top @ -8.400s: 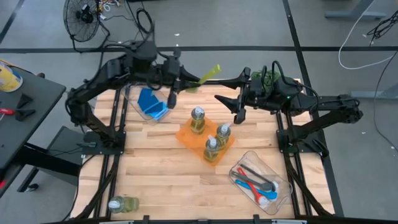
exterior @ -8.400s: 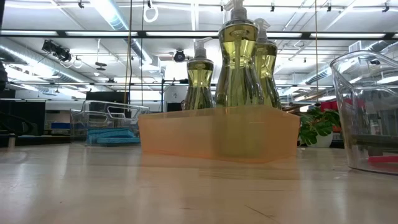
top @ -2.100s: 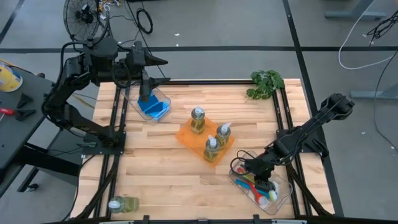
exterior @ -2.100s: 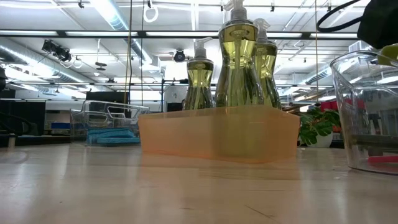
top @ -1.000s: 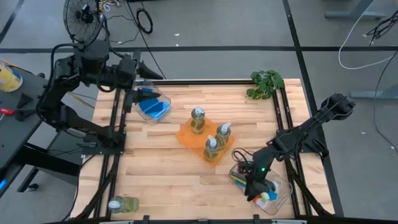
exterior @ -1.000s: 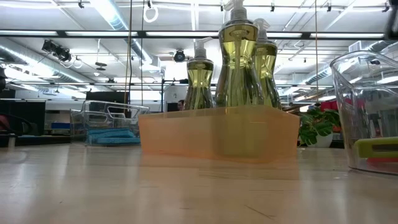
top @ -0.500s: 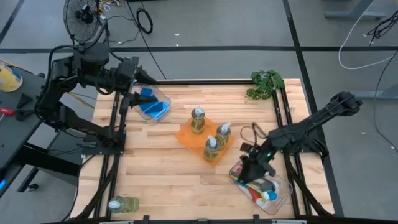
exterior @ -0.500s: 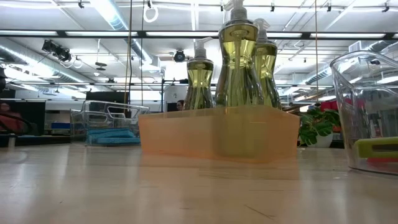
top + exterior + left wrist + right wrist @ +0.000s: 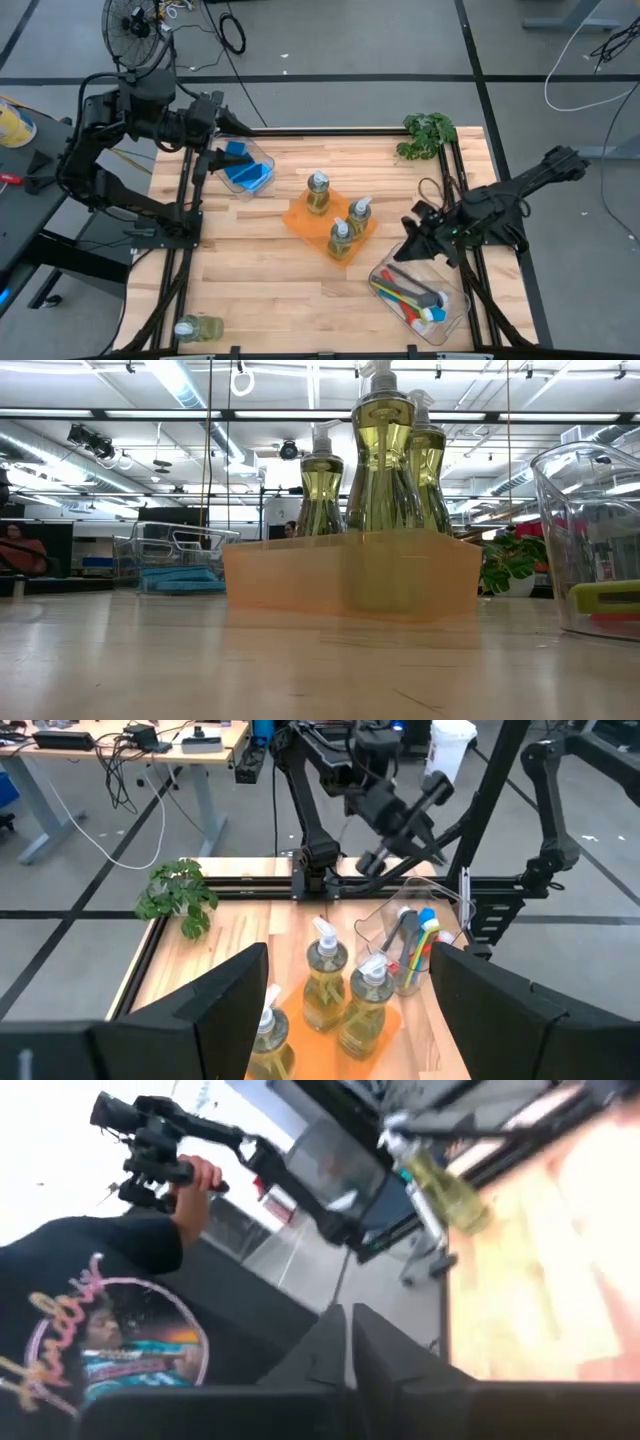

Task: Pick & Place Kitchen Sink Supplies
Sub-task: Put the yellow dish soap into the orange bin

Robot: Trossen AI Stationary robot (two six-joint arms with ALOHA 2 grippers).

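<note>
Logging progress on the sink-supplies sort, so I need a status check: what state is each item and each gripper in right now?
Left gripper: open, empty, beside the sponge bin.
Right gripper: shut, empty, above the brush bin.
Three soap bottles: upright in the orange tray.
Fourth soap bottle: upright at the table corner.
Blue sponges: in their clear bin.
Brushes: lying in their clear bin.

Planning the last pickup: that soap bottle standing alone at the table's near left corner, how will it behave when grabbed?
The soap bottle stands upright, so it may tip if nudged. It looks mostly full, so probably heavy for its size. Its clear smooth plastic could slip in a pincer.
</note>
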